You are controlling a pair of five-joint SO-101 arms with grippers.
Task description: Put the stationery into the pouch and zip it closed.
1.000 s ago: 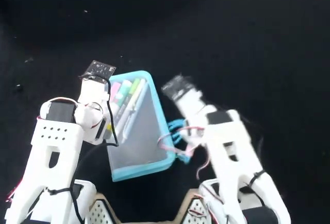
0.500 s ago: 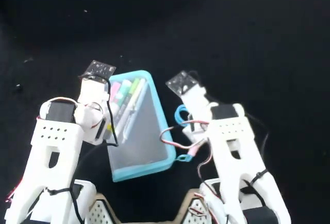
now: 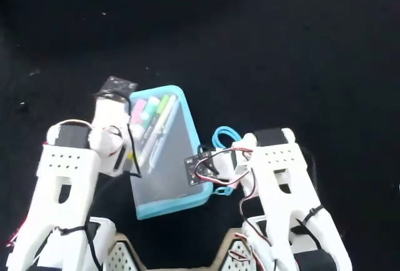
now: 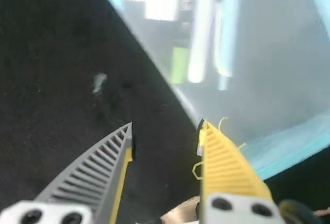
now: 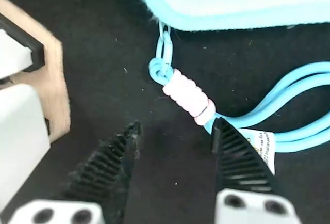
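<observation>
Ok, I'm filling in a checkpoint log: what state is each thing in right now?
Pouch: flat on the table, pens inside.
Pens: lying inside the pouch.
Zip pull: lying on the table at the pouch's corner, not gripped.
Left tool: open, empty, at the pouch's edge.
Right tool: open, empty, over the zip pull.

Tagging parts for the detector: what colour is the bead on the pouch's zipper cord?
Pale pink bead on a light blue cord; clearest in the right wrist view.
</observation>
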